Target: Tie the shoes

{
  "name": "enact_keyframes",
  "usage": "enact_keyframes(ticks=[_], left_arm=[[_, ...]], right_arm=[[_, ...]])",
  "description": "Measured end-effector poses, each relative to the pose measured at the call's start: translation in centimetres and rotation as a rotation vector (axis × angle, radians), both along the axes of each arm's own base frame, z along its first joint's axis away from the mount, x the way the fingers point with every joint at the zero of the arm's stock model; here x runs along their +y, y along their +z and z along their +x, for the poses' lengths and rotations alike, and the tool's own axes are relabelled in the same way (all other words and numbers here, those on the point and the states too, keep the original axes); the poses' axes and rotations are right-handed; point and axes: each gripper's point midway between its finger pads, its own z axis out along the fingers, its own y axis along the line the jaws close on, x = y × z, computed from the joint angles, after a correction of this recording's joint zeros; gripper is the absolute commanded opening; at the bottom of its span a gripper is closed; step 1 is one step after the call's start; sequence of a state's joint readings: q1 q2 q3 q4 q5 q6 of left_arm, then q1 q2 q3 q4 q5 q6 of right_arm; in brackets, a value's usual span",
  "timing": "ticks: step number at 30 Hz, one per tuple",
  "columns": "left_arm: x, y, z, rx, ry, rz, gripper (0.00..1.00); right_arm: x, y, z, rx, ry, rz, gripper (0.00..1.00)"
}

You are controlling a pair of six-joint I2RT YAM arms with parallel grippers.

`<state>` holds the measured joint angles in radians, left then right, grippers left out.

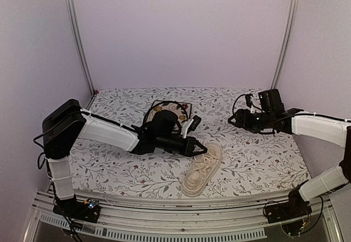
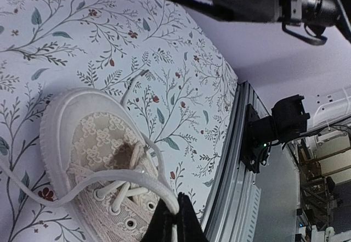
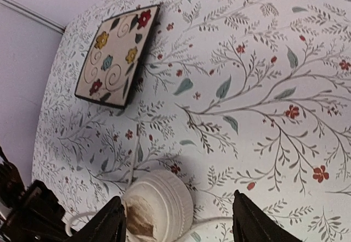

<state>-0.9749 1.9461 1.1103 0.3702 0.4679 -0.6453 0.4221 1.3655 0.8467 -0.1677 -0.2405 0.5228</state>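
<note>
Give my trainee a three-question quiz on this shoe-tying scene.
1. True or false: the right pincer grips the cream sneaker.
2. The left pincer is shut on: A toe cap, B lace, C heel.
3. Which dish lies beyond the sneaker?
Key: 1 false, it is open and well clear; 2 B; 3 the square floral plate.

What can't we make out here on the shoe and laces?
- Left wrist view: the shoe's near end is cut off by the bottom edge. The lace pinched in the left gripper runs off the left edge.
- Top view: the lacing is too small to tell whether there is a knot.
- Top view: the plate is largely hidden by the left arm.
- Right wrist view: only one rounded end of the shoe shows. The rest is below the bottom edge.
</note>
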Motion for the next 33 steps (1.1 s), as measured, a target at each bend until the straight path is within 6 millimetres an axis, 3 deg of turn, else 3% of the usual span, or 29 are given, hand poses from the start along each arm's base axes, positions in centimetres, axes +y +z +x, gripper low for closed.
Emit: enact_keyframes(ticks=[6, 8, 12, 17, 25, 28, 31, 33], left_arm=[[0.2, 0.2, 0.5, 0.023, 0.026, -0.003, 0.00], [0.5, 0.0, 0.6, 0.034, 0.034, -0.001, 0.00], [0.8, -0.1, 0.9, 0.045, 0.038, 0.000, 0.00], [0.7, 0.0, 0.6, 0.052, 0.021, -0.005, 0.00], [0.7, 0.0, 0.4, 0.057, 0.008, -0.009, 0.00], [0.7, 0.0, 0.4, 0.058, 0.006, -0.009, 0.00], [0.7, 0.0, 0.4, 0.057, 0.006, -0.009, 0.00], [0.7, 0.0, 0.4, 0.057, 0.008, -0.008, 0.00]], right_arm=[[-0.3, -5.9, -6.1, 0.124, 0.108, -0.093, 0.63], [1.1, -6.5, -8.1, 0.129, 0.188, -0.107, 0.65], [5.0, -5.6, -10.9, 0.052, 0.369, -0.098, 0.68], [7.1, -4.7, -11.0, -0.047, 0.461, -0.083, 0.64], [8.5, -7.9, -11.0, -0.050, 0.540, -0.181, 0.57], [9.2, -7.9, -10.7, -0.074, 0.558, -0.201, 0.42], [9.5, -8.0, -10.2, -0.099, 0.550, -0.236, 0.16], [9.1, -8.0, -9.8, -0.114, 0.518, -0.273, 0.08]])
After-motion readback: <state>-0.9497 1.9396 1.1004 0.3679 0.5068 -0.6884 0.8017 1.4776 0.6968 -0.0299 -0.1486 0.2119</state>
